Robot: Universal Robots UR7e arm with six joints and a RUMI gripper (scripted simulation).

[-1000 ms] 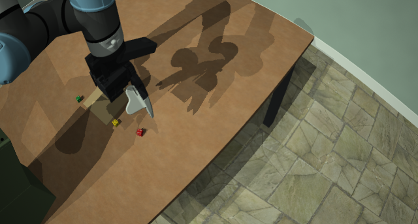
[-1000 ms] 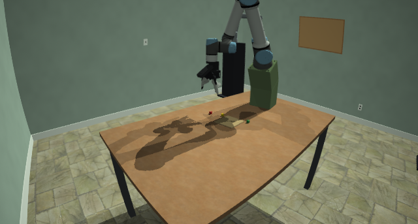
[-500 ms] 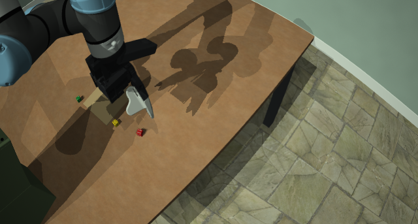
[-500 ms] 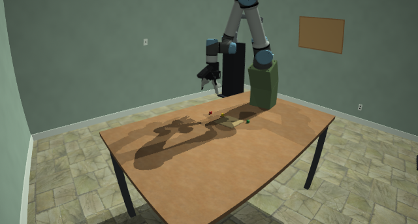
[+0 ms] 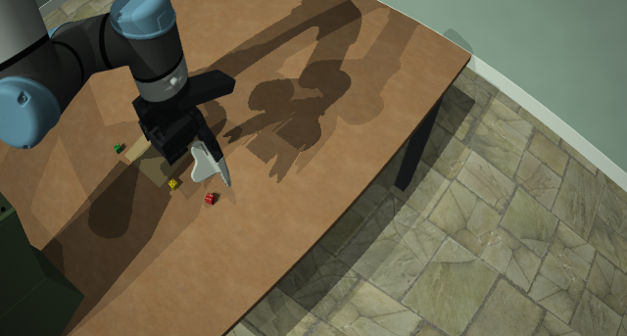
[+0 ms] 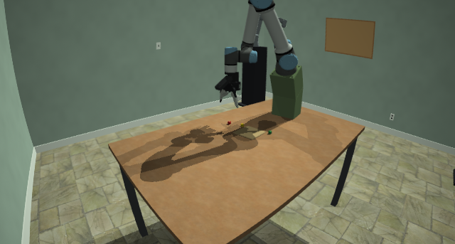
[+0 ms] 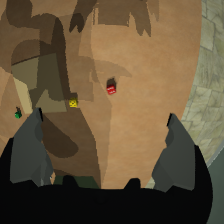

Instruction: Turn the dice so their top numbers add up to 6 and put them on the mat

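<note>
The mat [image 5: 156, 168] [image 6: 249, 133] [image 7: 49, 80] lies mostly in shadow, one strip brightly lit. A yellow die [image 5: 172, 183] [image 6: 242, 124] [image 7: 73, 103] sits on the table just off the mat's edge. A red die [image 5: 210, 198] [image 6: 229, 122] [image 7: 111, 89] lies on the table, farther out on that side. A green die [image 5: 118, 148] [image 6: 269, 132] [image 7: 18, 114] lies on the table off the opposite side. The pips are too small to read the top numbers surely. My gripper [image 6: 229, 104] [image 7: 105, 111] is open and empty, high above the table; part of it hides some of the mat in the top view.
The wooden table [image 5: 304, 199] [image 6: 227, 187] carries the arm's dark green base [image 6: 286, 94] at one end. The arm's shadows fall across the mat and table. In the wrist view the table's edge curves down the right side, past the red die.
</note>
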